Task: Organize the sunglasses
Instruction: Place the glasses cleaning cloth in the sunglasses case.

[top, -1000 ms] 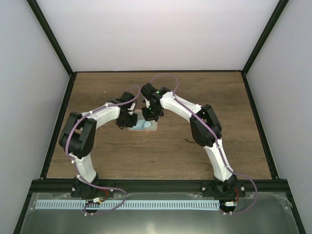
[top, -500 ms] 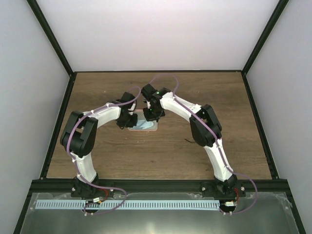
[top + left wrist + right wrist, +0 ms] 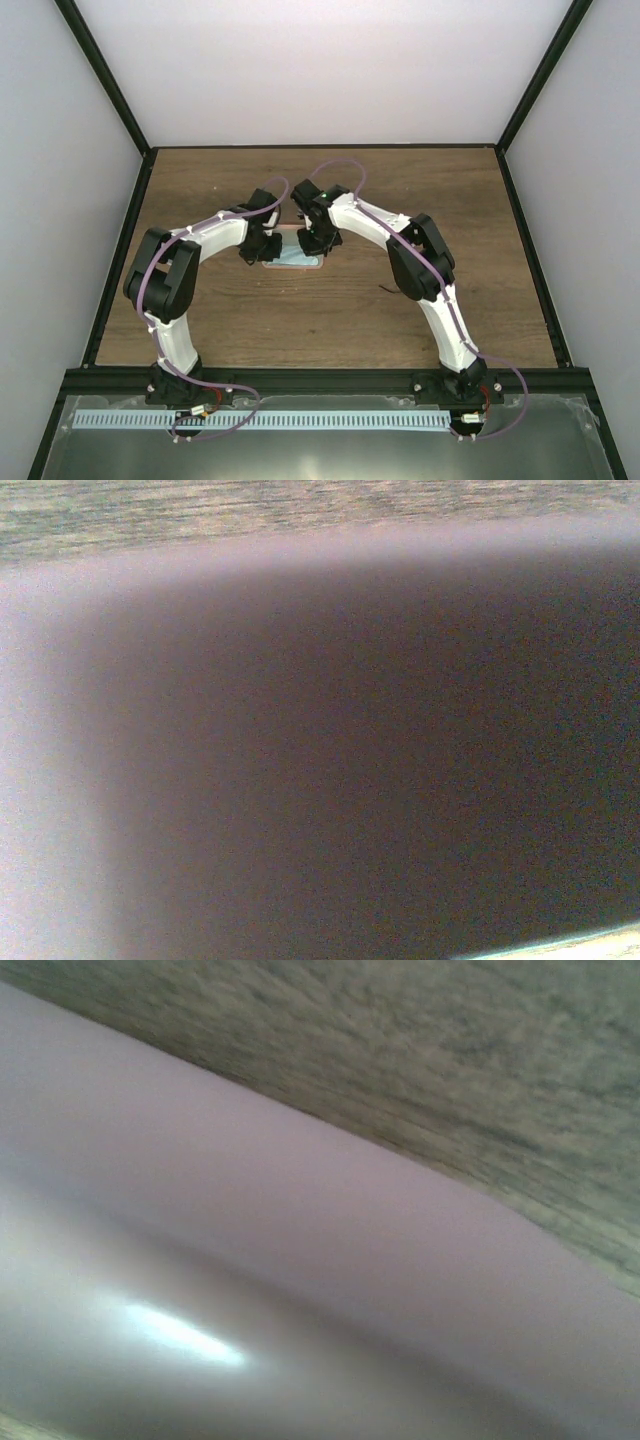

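From above we see both arms bent inward so that their wrists meet over the middle of the bench [image 3: 330, 320]. The left pincer [image 3: 256, 247] and the right pincer [image 3: 318, 240] sit at either end of the pink case [image 3: 300, 266], close to it or on it. A light blue cloth [image 3: 289, 257] shows in the gap between them. At this size the top view does not show the fingers themselves.

The wrist views add closeness but little else. The left wrist view is almost filled by a blurred, shadowed pink surface, with a strip of wood grain along the top edge. The right wrist view shows a glossy pink curve with a bright highlight and wood grain running diagonally above it. Neither shows its own fingers. Both pincers are drawn fully narrow; we cannot tell whether either is pinching anything.

We cannot pick out the sunglasses with certainty in any view. Only the top view shows a thin dark stroke [image 3: 383, 290] on the bench just beside the right arm's elbow, well apart from the case. We cannot tell whether it belongs to them.
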Robot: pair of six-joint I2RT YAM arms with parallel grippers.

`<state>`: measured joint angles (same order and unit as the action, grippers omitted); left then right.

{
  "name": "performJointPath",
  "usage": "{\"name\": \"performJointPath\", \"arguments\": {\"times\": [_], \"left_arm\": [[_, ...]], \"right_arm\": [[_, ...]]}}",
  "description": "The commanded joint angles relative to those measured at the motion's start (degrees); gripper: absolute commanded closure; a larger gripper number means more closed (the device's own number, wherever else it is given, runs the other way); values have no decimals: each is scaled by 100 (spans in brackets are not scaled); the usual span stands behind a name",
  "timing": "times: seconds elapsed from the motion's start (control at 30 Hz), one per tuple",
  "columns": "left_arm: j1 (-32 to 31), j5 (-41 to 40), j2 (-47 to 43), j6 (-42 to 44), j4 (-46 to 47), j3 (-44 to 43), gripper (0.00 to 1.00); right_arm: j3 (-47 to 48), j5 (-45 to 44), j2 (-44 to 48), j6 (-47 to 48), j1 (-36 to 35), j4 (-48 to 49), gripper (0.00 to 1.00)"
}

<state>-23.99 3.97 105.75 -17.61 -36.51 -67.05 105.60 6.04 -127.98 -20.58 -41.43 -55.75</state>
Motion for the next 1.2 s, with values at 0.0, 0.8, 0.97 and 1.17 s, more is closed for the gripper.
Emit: {"name": "performJointPath", "arguments": {"times": [0.0, 0.8, 0.97, 1.17], "left_arm": [[37, -53, 87, -13, 61, 47, 95], [35, 21, -265, -107, -27, -102, 57], [37, 190, -433, -203, -95, -298, 57], [-22, 231, -877, -286, 47, -48, 59]], "right_arm": [[-87, -74, -39, -4, 12, -72, 99], [-399, -6, 787, -81, 12, 391, 74], [-726, 6, 1158, -10, 43, 584, 69], [-1528, -7, 2035, 185, 528, 922, 63]]}}
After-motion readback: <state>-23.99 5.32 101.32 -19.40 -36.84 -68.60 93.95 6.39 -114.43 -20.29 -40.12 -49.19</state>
